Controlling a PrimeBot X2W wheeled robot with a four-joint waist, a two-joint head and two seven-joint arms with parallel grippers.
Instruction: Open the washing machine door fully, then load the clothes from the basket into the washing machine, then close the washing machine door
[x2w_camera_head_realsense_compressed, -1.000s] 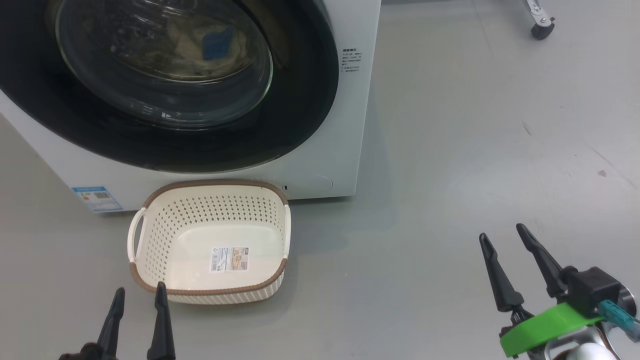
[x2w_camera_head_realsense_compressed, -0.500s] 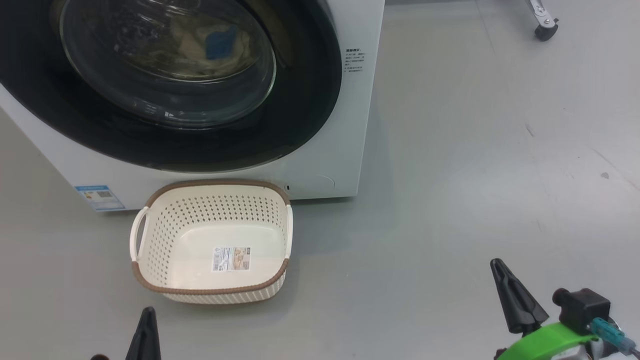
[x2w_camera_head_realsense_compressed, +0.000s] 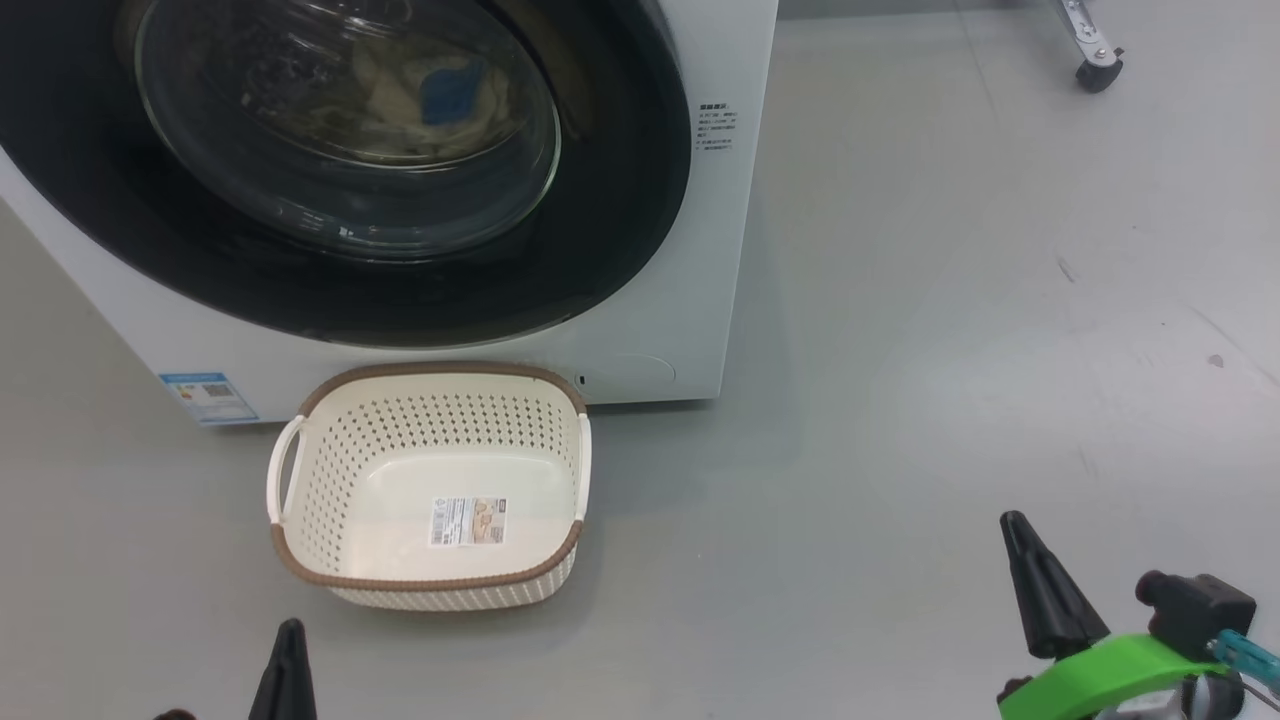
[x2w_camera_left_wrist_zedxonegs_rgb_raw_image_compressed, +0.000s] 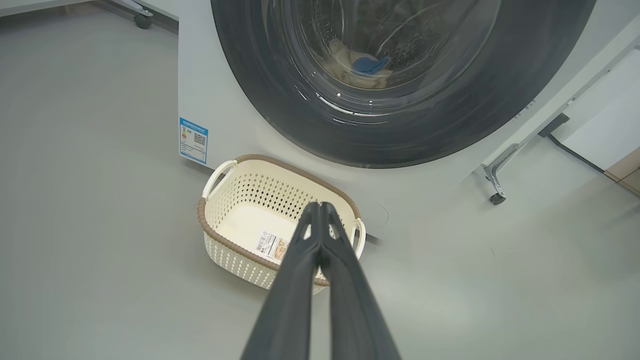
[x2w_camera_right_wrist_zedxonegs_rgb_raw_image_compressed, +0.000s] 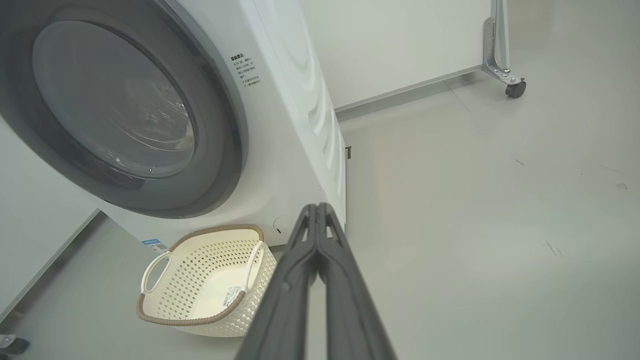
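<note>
Head view, read left to right. The left pincer is hanging at seven o'clock of the basket, fingers pressed together and pinching nothing. The blue sticker, at ten o'clock of the basket, is showing a square code; its print is too small to read. The basket is sitting empty on the floor, at six o'clock of the washing machine door, and the label on its base is too small to read. The door is lying against the front of the washing machine, and the clothes are resting behind its glass.

The task is judged to be finishing. Doing this step well is calling for a check that the black rim is seating flush all round, with both pincers keeping clear of the basket.

The printed lines at three o'clock of the door are not legible. The right pincer is hanging over bare floor at four o'clock of the machine, fingers pressed together and pinching nothing.
</note>
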